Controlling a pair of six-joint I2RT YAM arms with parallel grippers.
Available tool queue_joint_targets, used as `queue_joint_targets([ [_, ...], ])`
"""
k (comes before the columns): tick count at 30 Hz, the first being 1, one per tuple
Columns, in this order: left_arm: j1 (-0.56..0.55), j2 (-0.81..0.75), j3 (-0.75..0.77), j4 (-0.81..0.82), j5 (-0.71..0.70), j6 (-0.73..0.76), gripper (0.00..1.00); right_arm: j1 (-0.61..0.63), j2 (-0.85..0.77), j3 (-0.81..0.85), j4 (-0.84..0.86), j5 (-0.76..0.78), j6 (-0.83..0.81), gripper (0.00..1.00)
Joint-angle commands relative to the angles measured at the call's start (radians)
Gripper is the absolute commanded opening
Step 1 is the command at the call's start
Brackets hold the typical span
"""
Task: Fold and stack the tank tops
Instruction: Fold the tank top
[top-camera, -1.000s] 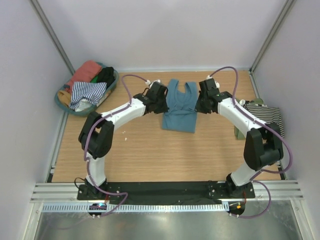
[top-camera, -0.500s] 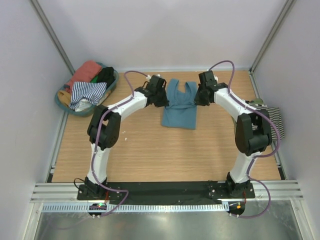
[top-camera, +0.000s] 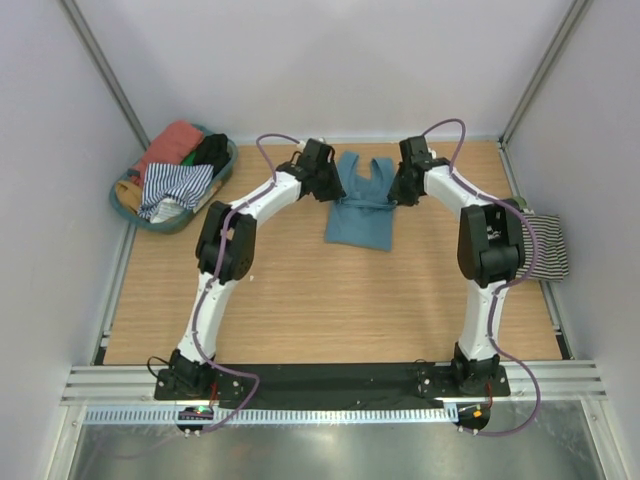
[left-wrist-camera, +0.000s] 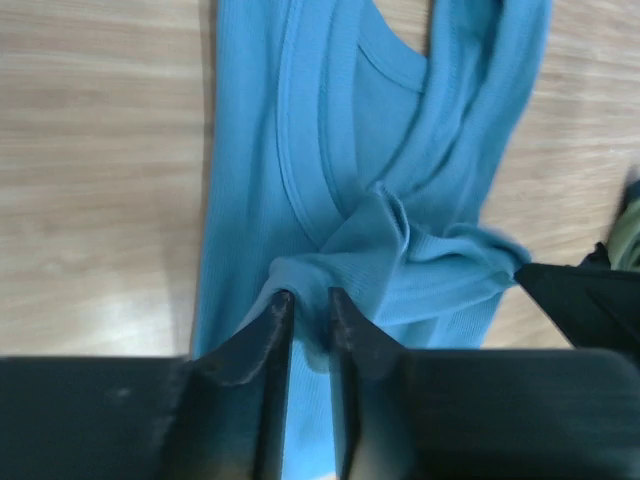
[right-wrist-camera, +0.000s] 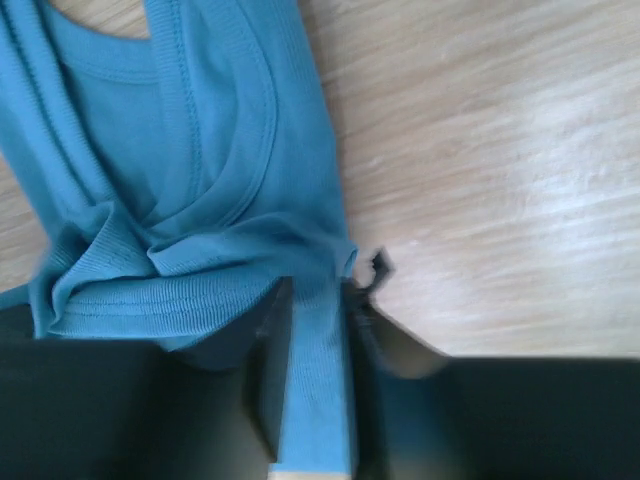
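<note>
The left gripper (left-wrist-camera: 307, 300) had its jaws a narrow slit apart. Teal cloth showed in the slit and a bunched fold sat right at the tips, but whether that cloth was pinched or only lay beneath the fingers could not be told. The right gripper (right-wrist-camera: 318, 295) stood much the same, its slit a little wider and filled by a strip of teal, and its hold was just as unclear. The bottom of each wrist view cut off the rear of the fingers, and from above the wrists hid the fingertips altogether. The teal tank top (top-camera: 360, 215) lay on the wooden table (top-camera: 300, 300) toward the far edge, between the two grippers, with its straps pointing away from the bases. Its near part lay flat in a rough rectangle. Across the middle, ribbed hem cloth was gathered into a rumpled ridge running from one gripper to the other, over the neckline. At the table's right edge a striped tank top (top-camera: 548, 250) was partly hidden behind the right arm (top-camera: 490, 245), with a sliver of olive green cloth (top-camera: 520, 204) beside it, too small to make out. At far left a round basket (top-camera: 160, 226) held a heap of tops, among them a coral top (top-camera: 172, 140) and a striped one.
</note>
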Motion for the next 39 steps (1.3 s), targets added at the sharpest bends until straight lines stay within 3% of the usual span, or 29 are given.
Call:
queue_joint_targets([
  [1,0.030,0.041,0.107,-0.034,0.063,0.023,0.34,-0.018,0.013,0.081,0.022,0.006,0.014,0.36],
  [3,0.039,0.017,0.088,-0.049,0.062,0.049,0.51,-0.017,-0.057,0.014,0.060,0.012,0.020,0.53],
  [6,0.040,-0.127,-0.024,-0.043,0.005,0.081,0.82,-0.017,-0.161,-0.103,0.078,-0.014,0.026,0.57],
  [7,0.040,-0.162,-0.056,-0.037,-0.007,0.087,0.86,-0.018,-0.194,-0.170,0.087,-0.030,0.033,0.57],
  [13,0.039,-0.345,-0.289,-0.010,-0.015,0.081,0.85,-0.015,-0.350,-0.422,0.192,-0.172,0.040,0.54],
  [21,-0.009,-0.430,-0.573,0.124,0.049,0.034,0.79,-0.001,-0.355,-0.534,0.203,-0.271,-0.009,0.53],
  [30,-0.038,-0.358,-0.597,0.171,0.063,0.038,0.76,0.011,-0.283,-0.579,0.261,-0.289,-0.021,0.49],
  [35,-0.052,-0.324,-0.586,0.170,0.045,0.038,0.73,0.022,-0.261,-0.557,0.249,-0.264,-0.033,0.34],
  [39,-0.052,-0.286,-0.572,0.170,0.016,0.031,0.68,0.035,-0.258,-0.548,0.253,-0.226,-0.035,0.31],
])
